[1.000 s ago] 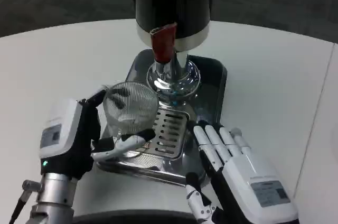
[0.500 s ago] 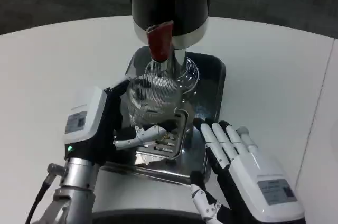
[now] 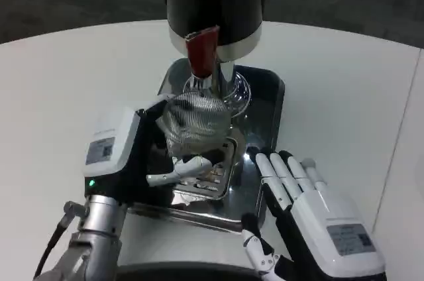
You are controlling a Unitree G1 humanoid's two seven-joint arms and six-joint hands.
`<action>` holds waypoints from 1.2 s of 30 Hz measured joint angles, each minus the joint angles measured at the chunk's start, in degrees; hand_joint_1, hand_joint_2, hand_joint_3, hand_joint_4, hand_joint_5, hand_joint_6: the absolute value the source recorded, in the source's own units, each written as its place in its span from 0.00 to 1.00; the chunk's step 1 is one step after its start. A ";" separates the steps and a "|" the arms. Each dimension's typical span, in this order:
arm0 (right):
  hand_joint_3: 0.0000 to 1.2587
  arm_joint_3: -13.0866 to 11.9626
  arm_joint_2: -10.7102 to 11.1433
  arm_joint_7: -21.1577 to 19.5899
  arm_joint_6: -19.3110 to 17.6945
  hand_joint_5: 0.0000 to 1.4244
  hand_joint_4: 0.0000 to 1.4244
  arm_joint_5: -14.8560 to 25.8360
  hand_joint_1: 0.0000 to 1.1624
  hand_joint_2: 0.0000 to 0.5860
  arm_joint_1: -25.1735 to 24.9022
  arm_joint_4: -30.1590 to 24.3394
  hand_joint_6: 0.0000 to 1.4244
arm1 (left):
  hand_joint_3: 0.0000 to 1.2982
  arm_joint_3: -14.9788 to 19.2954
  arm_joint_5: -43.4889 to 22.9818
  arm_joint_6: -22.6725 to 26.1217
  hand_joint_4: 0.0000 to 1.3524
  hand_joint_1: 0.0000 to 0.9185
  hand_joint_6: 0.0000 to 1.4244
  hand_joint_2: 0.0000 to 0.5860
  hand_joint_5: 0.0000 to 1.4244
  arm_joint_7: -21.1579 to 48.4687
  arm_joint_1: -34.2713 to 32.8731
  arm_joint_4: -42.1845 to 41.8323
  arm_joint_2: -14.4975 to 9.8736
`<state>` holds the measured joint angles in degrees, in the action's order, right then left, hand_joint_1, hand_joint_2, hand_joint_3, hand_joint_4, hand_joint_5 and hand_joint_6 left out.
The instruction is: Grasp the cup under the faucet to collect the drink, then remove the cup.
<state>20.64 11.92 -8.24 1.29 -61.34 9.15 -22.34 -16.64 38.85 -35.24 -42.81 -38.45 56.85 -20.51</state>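
Gripped by the left hand point(image 3: 126, 158), the ribbed clear cup point(image 3: 193, 122) is held over the drip tray point(image 3: 265, 105), just below the red faucet lever point(image 3: 201, 52), so the drink can be caught. Beside the tray, the right hand point(image 3: 311, 205) hovers in the air, fingers spread, nothing held.

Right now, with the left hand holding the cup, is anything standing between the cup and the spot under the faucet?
Nothing visible does. The left hand grips the cup over the metal drip tray, just in front of the red faucet lever, with no object in between. The right hand hovers off to the side.
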 measured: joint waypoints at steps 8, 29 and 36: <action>0.00 0.01 -0.15 0.36 0.18 0.00 0.00 0.15 0.11 0.94 -0.09 0.00 0.00 | 0.10 -0.14 -0.09 0.98 0.12 0.29 0.22 0.10 0.34 0.53 0.16 0.15 -0.43; 0.01 0.30 -0.50 0.64 0.84 0.00 0.00 0.40 0.12 1.00 0.11 -0.07 0.02 | 0.01 5.18 -9.58 -3.81 0.02 0.00 0.12 0.00 0.22 8.35 6.07 -9.57 -2.91; 0.04 0.39 -0.60 0.71 0.91 0.00 0.00 0.65 0.13 1.00 0.12 -0.26 0.03 | 0.00 12.42 -22.32 -5.27 0.00 0.00 0.03 0.14 0.07 21.11 14.47 -24.34 -5.95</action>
<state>21.04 11.32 -7.53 2.20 -60.68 9.27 -22.60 -4.21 16.53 -40.51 -21.70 -23.98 32.51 -26.47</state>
